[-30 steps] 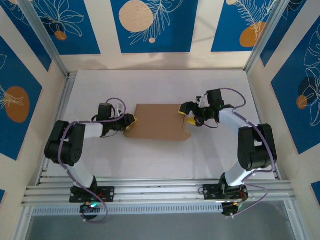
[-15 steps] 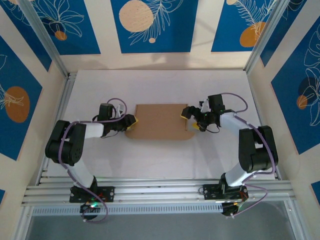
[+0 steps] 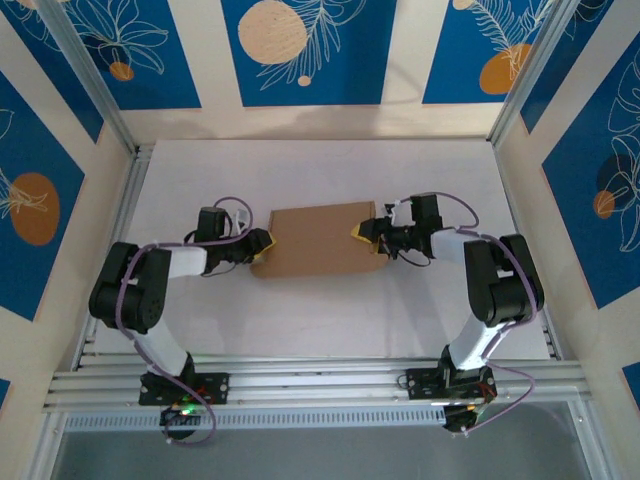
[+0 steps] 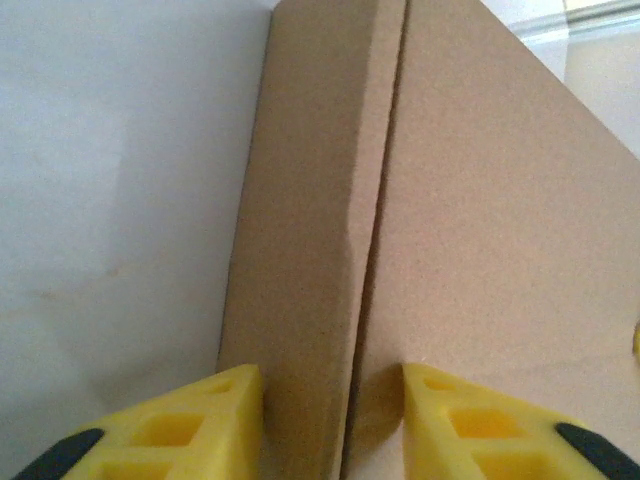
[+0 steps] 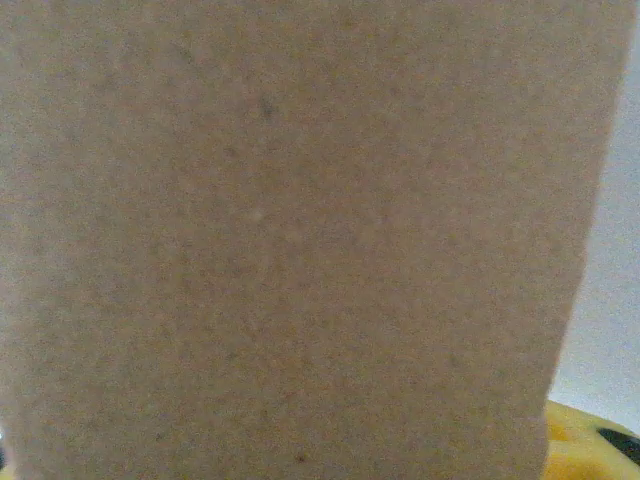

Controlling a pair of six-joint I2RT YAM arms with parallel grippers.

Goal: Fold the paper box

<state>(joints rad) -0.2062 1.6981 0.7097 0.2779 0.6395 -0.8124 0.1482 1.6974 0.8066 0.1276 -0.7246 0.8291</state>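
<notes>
The paper box (image 3: 318, 240) is a shallow brown cardboard box lying flat in the middle of the white table. My left gripper (image 3: 262, 245) is at its left end. In the left wrist view the two yellow fingers straddle the box's left side wall (image 4: 300, 250): one fingertip (image 4: 215, 410) is outside the wall, the other (image 4: 450, 410) rests on the top panel. My right gripper (image 3: 365, 232) is at the box's right end. In the right wrist view a cardboard panel (image 5: 290, 230) stands very close, and one yellow fingertip (image 5: 588, 440) peeks out at the bottom right.
The white table (image 3: 320, 320) is enclosed by blue-patterned walls with aluminium posts (image 3: 95, 90). An aluminium rail (image 3: 320, 385) with both arm bases runs along the near edge. The right arm's elbow (image 3: 500, 285) stands to the right of the box.
My right gripper has moved in against the box's right end and its jaws have narrowed; the right elbow swung inward. The box has shifted slightly. The left gripper has stayed at the left end.
</notes>
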